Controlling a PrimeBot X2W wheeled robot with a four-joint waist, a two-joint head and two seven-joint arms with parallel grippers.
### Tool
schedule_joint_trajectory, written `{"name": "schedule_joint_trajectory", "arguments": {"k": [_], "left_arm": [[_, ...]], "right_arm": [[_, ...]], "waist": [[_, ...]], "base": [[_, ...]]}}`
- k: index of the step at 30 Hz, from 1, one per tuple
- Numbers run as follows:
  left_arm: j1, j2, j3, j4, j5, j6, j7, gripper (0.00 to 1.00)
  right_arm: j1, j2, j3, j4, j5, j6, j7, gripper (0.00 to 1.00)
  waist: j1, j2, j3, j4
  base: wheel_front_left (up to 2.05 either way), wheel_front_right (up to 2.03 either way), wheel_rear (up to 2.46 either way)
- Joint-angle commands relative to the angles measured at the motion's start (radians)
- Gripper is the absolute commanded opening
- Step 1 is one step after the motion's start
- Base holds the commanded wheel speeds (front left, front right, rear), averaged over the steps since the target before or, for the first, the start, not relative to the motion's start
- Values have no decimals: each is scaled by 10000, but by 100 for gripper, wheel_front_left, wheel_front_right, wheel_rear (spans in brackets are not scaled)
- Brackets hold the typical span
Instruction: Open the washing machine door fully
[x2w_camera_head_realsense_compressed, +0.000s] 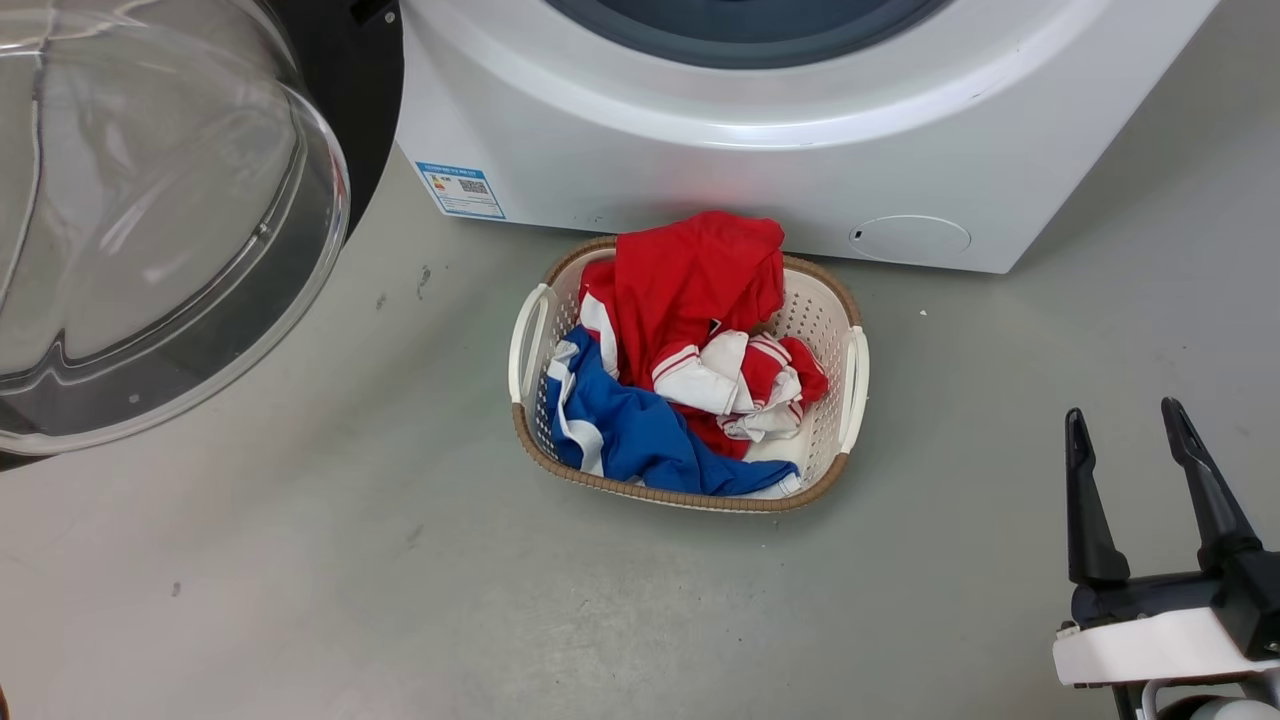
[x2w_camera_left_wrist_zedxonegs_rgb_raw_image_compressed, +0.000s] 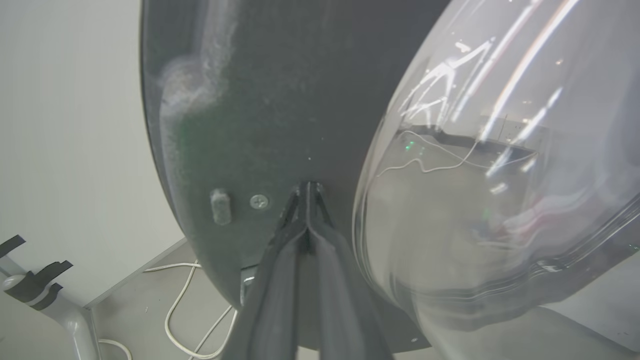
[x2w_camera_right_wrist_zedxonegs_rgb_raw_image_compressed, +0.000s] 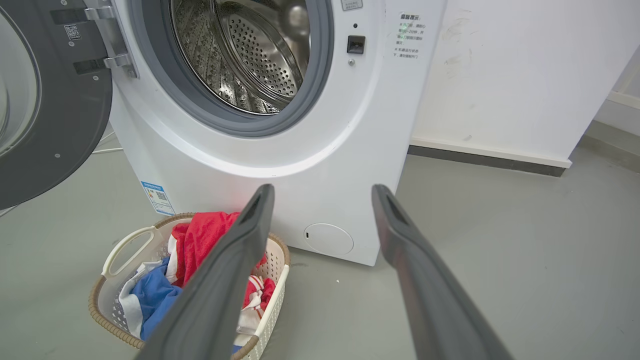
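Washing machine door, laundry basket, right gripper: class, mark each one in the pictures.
washing machine door (x2w_camera_head_realsense_compressed: 150, 200), head view, on the glass bowl.
laundry basket (x2w_camera_head_realsense_compressed: 858, 385), head view, on a white handle.
right gripper (x2w_camera_head_realsense_compressed: 1123, 412), head view, midway between its fingertips.

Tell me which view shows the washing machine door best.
Right wrist view: the washing machine door hangs open on its hinge. Head view catches its glass bowl; left wrist view, a blurry close-up with the left gripper at it.
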Motion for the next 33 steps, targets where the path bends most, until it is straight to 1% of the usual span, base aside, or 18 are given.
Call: {"name": "schedule_joint_trajectory", "arguments": {"k": [1, 4, 7, 9, 11, 14, 17, 22, 29, 30, 31, 33], "left_arm": [[-61, 11, 70, 69, 74, -11, 26, 0], [57, -33, 214, 175, 223, -89, 24, 0], [234, -170, 368, -218, 462, -172, 14, 0], [443, -409, 550, -597, 531, -252, 8, 0], [722, -472, 705, -1001, 751, -334, 3, 0], [1076, -822, 933, -1754, 998, -478, 4, 0], [1430, -1041, 1053, -2583, 1336, -606, 4, 0], [1763, -1377, 747, -3887, 1814, -782, 4, 0], [1937, -1726, -341, -5219, 2179, -904, 5, 0], [1994, -1792, -546, -5337, 2245, -914, 5, 47], [2007, -1845, -715, -5513, 2282, -918, 5, 100], [2151, -2067, -1083, -5749, 2397, -922, 5, 100]], "right_arm": [[-88, 18, 1, -1, -37, -2, -18, 100], [-53, 18, 19, 75, 23, -2, -18, 100], [-22, 18, 11, 96, 132, -2, -18, 100], [23, 18, -4, 119, 229, -2, -18, 100], [89, 18, 7, 137, 320, -2, -19, 100], [202, 16, 33, 185, 428, -2, -18, 100], [330, 18, 45, 204, 533, -2, -19, 100], [559, 18, 55, 261, 655, -2, -18, 100], [789, 16, 130, 297, 856, -2, -18, 100], [813, 16, 153, 295, 866, -2, -18, 100], [840, 16, 147, 280, 887, -2, -18, 100], [888, 16, 119, 252, 949, -2, -18, 100]], "waist": [[-1, 0, -17, -3], [-1, 0, -151, -27], [-1, 0, -345, -57], [-1, 0, -539, -78], [-1, 0, -744, -110], [-1, 0, -1129, -142], [-1, 0, -1501, -170], [-1, 0, -2040, -176], [-1, 0, -2570, -278], [-1, 0, -2622, -316], [-1, 0, -2654, -347], [-1, 0, -2735, -412]], "base": [[0, 0, 0], [0, 0, 0], [0, 0, 0], [0, 0, 0], [0, 0, 0], [0, 0, 0], [0, 0, 0], [0, 0, 0], [0, 0, 0], [0, 0, 0], [0, 0, 0], [0, 0, 0]]}}
